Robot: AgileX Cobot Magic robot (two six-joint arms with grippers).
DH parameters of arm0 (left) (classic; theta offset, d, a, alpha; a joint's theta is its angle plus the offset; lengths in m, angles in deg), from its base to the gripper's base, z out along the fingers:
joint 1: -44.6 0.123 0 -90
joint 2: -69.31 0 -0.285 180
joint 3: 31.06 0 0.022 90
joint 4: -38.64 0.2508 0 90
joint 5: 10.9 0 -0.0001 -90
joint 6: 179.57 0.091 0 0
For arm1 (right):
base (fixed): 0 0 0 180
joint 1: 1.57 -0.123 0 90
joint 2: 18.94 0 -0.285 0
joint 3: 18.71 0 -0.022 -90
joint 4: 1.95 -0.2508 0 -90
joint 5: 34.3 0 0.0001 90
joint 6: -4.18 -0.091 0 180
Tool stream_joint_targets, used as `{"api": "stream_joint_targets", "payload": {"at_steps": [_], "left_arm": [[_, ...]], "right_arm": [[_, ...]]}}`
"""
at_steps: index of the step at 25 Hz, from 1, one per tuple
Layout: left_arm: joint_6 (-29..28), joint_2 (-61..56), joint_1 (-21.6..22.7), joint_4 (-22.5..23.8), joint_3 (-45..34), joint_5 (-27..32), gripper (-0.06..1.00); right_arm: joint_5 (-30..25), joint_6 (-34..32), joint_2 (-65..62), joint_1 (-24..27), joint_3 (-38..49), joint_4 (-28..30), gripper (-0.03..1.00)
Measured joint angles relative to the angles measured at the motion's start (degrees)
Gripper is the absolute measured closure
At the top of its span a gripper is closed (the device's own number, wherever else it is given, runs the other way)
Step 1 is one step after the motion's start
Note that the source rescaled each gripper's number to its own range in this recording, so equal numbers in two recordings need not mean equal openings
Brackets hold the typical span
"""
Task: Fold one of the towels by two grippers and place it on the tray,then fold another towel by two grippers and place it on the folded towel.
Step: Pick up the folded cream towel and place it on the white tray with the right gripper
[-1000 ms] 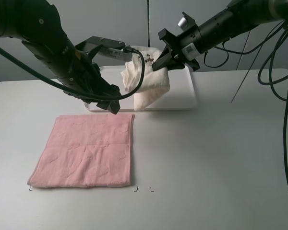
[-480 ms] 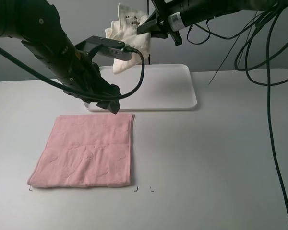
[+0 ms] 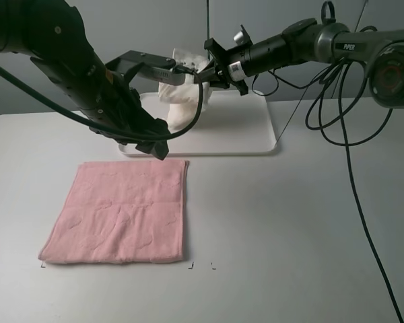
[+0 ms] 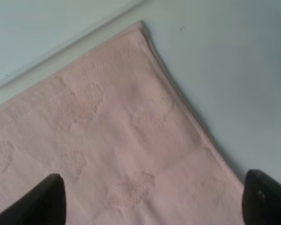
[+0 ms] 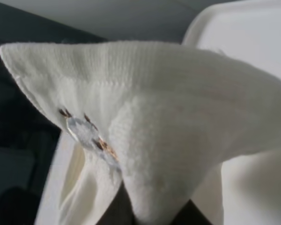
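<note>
Exterior high, big→small: table (image 3: 289, 235); pink towel (image 3: 121, 212) flat, beside tray (image 3: 249, 134); white towel (image 3: 182, 108) bunched, hanging over tray, not laid. R gripper (image 3: 205, 73) clamped on it; L gripper (image 3: 151, 147) spread, empty, above pink corner. Both placements pending.

Tray (image 3: 252, 131) right half: bare, open from above and front.
Tray left half: blocked by cream towel (image 3: 180, 108) hanging from right gripper (image 3: 203, 73).
Tray front-left edge: left gripper (image 3: 151, 145), arm across.
Right of tray: dangling cables (image 3: 340, 87).
Front of tray: pink towel (image 3: 121, 208) flat; table (image 3: 289, 222) beside it free.
</note>
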Motion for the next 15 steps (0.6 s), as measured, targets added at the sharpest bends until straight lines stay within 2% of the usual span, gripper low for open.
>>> {"api": "stream_joint_targets", "payload": {"at_steps": [5, 7, 9, 12, 13, 15], "left_arm": [[0.0, 0.0, 0.0, 0.0, 0.0, 0.1, -0.02], [0.0, 0.0, 0.0, 0.0, 0.0, 0.1, -0.02], [0.0, 0.0, 0.0, 0.0, 0.0, 0.2, -0.02], [0.0, 0.0, 0.0, 0.0, 0.0, 0.4, -0.02], [0.0, 0.0, 0.0, 0.0, 0.0, 0.5, -0.02], [0.0, 0.0, 0.0, 0.1, 0.0, 0.7, -0.02]], "right_arm": [[3.2, -1.7, 1.7, 0.0, 0.0, 6.7, 0.88], [4.1, -2.8, 1.9, 0.0, 0.0, 8.0, 0.81], [4.8, -3.6, 1.9, 0.0, 0.0, 9.3, 0.61], [4.9, -4.1, 1.9, 0.0, 0.0, 9.5, 0.12], [4.9, -4.1, 1.9, 0.0, 0.0, 9.5, 0.04], [4.9, -4.1, 1.6, 0.0, -0.1, 10.3, -0.02]]}}
